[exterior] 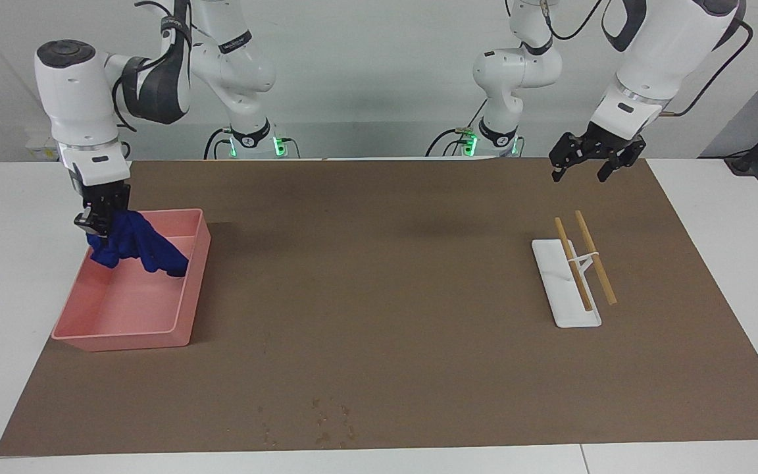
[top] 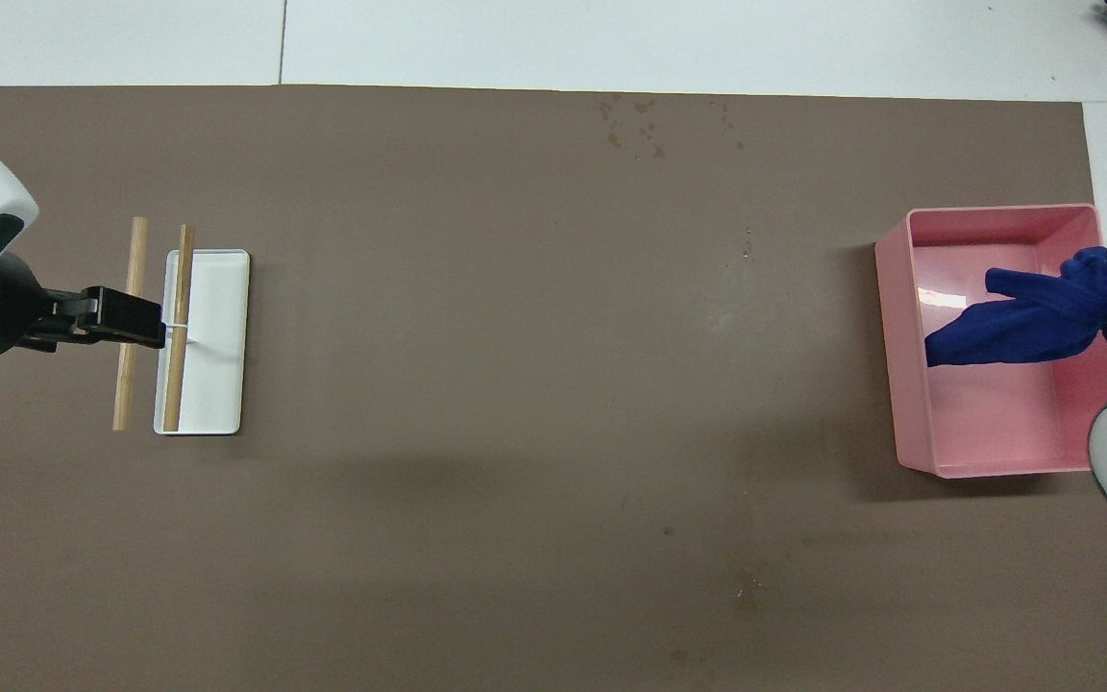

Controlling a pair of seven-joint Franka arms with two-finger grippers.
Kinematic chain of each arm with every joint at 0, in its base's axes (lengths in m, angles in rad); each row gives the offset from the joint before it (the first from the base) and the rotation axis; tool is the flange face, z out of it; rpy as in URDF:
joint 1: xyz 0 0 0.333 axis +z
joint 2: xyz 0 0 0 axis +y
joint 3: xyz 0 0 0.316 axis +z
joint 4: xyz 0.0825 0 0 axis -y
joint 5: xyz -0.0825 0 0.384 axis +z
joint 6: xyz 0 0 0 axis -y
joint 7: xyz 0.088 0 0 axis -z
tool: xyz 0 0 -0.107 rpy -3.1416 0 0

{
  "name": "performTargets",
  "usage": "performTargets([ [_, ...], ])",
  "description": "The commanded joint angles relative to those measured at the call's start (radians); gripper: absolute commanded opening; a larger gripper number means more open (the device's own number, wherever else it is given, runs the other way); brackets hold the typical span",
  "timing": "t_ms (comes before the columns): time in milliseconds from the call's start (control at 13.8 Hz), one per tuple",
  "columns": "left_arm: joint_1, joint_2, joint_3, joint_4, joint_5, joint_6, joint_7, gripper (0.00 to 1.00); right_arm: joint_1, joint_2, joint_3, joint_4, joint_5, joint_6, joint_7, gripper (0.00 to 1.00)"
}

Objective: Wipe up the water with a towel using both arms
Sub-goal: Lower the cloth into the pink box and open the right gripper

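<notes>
Towel (exterior: 135, 247) pinched in right gripper (exterior: 97, 227), hanging over the pink tray's interior at the right arm's end. Left gripper (exterior: 593, 161) waits spread over the chopstick rest (exterior: 566, 289). Water streak not discernible; risk: trailing fold snags the tray wall on lift.

Towel (exterior: 135, 245) deep blue, plain, unpatterned. Tray (exterior: 188, 309) pale pink throughout. Mat (exterior: 379, 296) flat brown, marked by cluster of small darker specks (exterior: 326, 421) at edge farthest from robots. Two sticks (exterior: 586, 260) light tan wood. Stand (exterior: 563, 289) white. Table (exterior: 734, 276) white. Arms white with grey bands, grippers black.
</notes>
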Motion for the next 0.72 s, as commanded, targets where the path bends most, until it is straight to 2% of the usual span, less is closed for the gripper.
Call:
performTargets([
  [0, -0.012, -0.002, 0.01, 0.007, 0.022, -0.018, 0.009, 1.0, -0.058, 0.061, 0.006, -0.068, 0.084, 0.077, -0.006, 0.0],
  [72, -0.013, -0.002, 0.01, 0.007, 0.022, -0.018, 0.009, 1.0, -0.07, 0.084, 0.008, -0.066, 0.123, 0.079, -0.017, 0.0],
  [434, -0.012, -0.002, 0.01, 0.007, 0.022, -0.018, 0.009, 1.0, -0.086, 0.127, 0.006, -0.068, 0.156, 0.097, -0.003, 0.0],
  [506, -0.012, -0.002, 0.01, 0.007, 0.022, -0.018, 0.009, 1.0, -0.083, 0.129, 0.006, -0.066, 0.156, 0.096, 0.006, 0.72],
  [579, -0.012, -0.002, 0.01, 0.007, 0.022, -0.018, 0.009, 1.0, -0.078, 0.131, 0.006, -0.063, 0.156, 0.093, 0.027, 1.0],
  [651, -0.012, -0.002, 0.01, 0.007, 0.022, -0.018, 0.009, 1.0, -0.075, 0.131, 0.008, -0.063, 0.156, 0.087, 0.056, 1.0],
])
